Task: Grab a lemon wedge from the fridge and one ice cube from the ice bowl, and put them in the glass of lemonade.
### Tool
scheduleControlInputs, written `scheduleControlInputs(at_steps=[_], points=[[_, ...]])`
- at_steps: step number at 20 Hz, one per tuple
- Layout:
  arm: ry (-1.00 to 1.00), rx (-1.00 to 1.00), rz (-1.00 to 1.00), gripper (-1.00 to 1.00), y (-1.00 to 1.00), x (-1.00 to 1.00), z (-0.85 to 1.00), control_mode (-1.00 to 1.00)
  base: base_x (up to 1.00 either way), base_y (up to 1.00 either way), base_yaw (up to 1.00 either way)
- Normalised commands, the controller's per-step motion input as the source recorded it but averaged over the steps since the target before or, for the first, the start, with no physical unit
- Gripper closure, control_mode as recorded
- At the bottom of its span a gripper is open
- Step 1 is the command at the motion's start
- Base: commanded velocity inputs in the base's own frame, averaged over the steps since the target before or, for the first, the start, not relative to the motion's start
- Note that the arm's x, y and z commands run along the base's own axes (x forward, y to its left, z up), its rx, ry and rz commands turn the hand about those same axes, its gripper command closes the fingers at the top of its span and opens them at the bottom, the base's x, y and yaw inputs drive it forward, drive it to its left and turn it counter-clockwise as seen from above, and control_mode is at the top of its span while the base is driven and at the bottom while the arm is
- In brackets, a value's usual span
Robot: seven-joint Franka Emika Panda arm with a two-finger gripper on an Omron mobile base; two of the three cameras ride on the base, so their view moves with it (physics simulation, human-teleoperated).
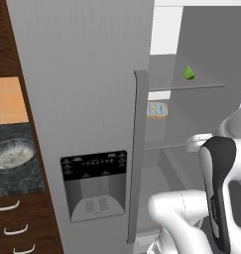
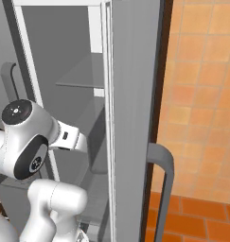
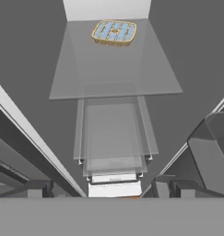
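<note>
Kitchen scene: the fridge (image 1: pixel 82 74) stands with one door swung open, and I see the lemon wedge (image 1: pixel 189 73) on its upper glass shelf (image 1: pixel 191 82).

From the left base view the wedge is small and green-yellow, sitting alone near the shelf's front edge; one shelf lower, toward the back wall, lies a flat blue-and-yellow item (image 3: pixel 114 32), which I also see at the top of my hand view. The end effector (image 3: pixel 109 189) is spread as wide as it goes with nothing in it, its dark fingers (image 3: pixel 35 190) low in the hand view, pointing into the fridge over the clear drawers (image 3: pixel 113 138). Left of the fridge, the ice bowl (image 1: pixel 13 154) rests on the dark table (image 1: pixel 23 183).
</note>
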Motion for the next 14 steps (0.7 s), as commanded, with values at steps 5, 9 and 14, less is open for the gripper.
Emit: scheduleControlInputs(at_steps=[5, 9, 14], points=[[-0.02, 0.01, 0.00, -1.00, -0.16, 0.01, 0.00, -1.00, 0.02, -0.05, 0.00], [-0.02, 0.04, -0.02, -1.00, -0.06, 0.00, 0.04, -1.00, 0.00, 0.00, 0.00], [-0.02, 0.07, 0.00, -1.00, -0.04, 0.00, 0.20, -1.00, 0.00, 0.00, 0.00]])
